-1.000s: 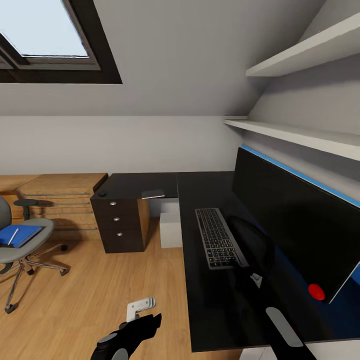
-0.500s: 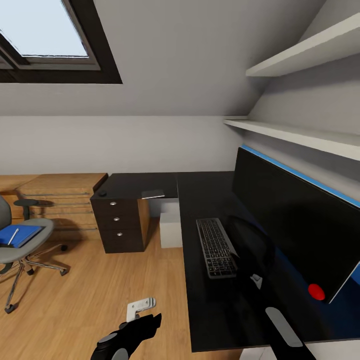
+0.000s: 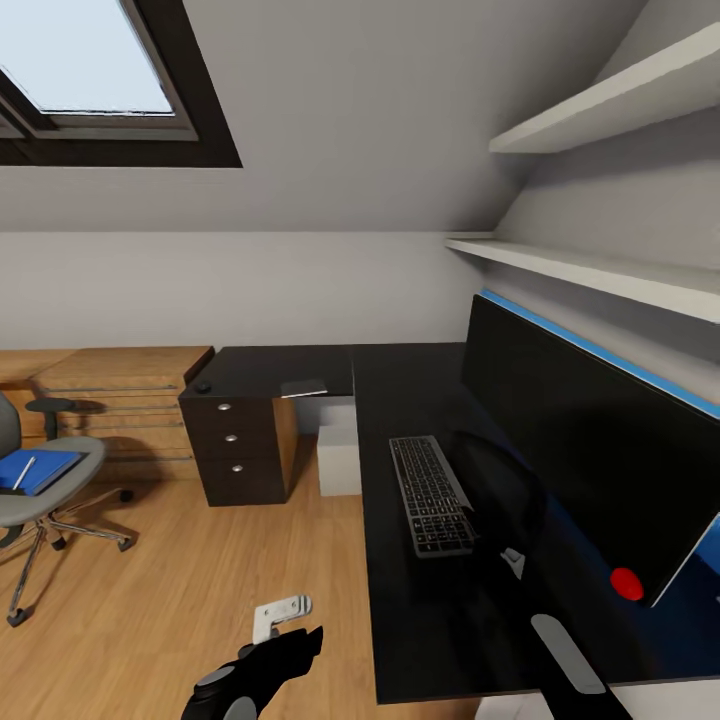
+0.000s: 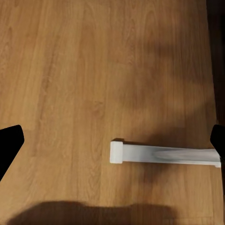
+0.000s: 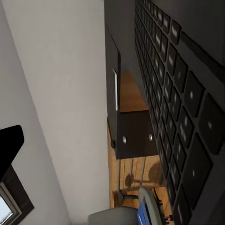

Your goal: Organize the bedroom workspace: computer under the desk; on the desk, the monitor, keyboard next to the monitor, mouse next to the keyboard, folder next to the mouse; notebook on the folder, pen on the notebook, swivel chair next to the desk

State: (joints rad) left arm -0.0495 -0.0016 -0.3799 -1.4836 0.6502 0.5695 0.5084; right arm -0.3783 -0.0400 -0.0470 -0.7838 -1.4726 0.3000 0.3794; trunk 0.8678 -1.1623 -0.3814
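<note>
Lying lengthwise on the desk (image 3: 420, 385) before the monitor (image 3: 585, 455), the keyboard (image 3: 432, 492) sits right under the right gripper (image 5: 112, 154), jaws spread wide; left gripper (image 4: 112, 140) spread too, over floor.

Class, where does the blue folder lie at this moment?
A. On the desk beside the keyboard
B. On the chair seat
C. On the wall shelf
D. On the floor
B: the head view shows the folder lying on the seat of the chair, apart from the desk.
</note>
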